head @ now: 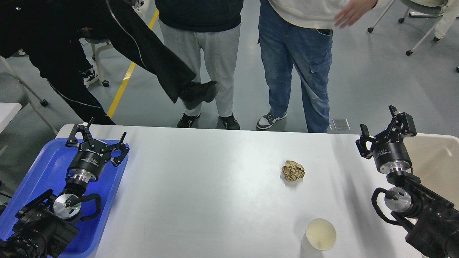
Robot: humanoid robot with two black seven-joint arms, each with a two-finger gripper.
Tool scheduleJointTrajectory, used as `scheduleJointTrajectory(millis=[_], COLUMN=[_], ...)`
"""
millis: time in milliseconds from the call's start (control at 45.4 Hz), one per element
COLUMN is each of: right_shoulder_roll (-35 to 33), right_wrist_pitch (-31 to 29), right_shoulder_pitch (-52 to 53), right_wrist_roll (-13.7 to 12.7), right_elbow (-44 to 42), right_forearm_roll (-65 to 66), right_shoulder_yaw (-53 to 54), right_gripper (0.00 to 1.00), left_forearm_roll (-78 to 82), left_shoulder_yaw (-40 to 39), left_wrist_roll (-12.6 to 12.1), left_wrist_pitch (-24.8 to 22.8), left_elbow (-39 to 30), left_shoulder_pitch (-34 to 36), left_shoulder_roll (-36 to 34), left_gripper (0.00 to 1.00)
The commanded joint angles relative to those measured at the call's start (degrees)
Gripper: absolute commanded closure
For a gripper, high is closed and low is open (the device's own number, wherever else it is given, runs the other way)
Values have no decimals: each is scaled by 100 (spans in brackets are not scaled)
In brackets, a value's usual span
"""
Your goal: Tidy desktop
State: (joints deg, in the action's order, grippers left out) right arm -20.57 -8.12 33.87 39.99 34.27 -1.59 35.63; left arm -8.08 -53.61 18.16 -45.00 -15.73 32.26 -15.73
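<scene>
Left jaws [96, 138] spread apart over blue tray [43, 168]; right jaws [380, 127] also apart, beside beige bin [435, 161]. Between them, on white table [200, 186]: crumpled paper ball [293, 170], nearer right jaws; paper cup [320, 234] closer in.

Most of the desktop [200, 186] lies open; only a crumpled paper ball [293, 171] right of centre and a paper cup [320, 234] near the front edge obstruct.

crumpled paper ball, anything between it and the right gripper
Nothing visible. The crumpled paper ball lies alone on the desktop, with bare white surface between it and the open right gripper. The paper cup stands nearer the camera, off that line.
</scene>
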Motion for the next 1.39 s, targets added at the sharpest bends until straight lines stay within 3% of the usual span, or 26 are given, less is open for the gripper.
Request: scheduleJointTrajectory(millis=[0,860,1367], right_shoulder_roll=[10,54,45], right_wrist_pitch=[13,101,136], right_shoulder_pitch=[6,23,340], right_wrist_roll=[0,0,-158], right_elbow=[-8,18,-61], right_forearm_roll=[1,1,115], right_shoulder_yaw=[-21,-91,-91], right_gripper=[0,0,0], left_forearm_roll=[0,0,9], left_shoulder_yaw=[0,0,0], left_wrist_roll=[-14,-5,-5], left_wrist_pitch=[0,0,0], left_elbow=[0,0,0], left_shoulder_pitch=[9,0,9], left_shoulder_roll=[0,0,0], left_gripper=[0,0,0])
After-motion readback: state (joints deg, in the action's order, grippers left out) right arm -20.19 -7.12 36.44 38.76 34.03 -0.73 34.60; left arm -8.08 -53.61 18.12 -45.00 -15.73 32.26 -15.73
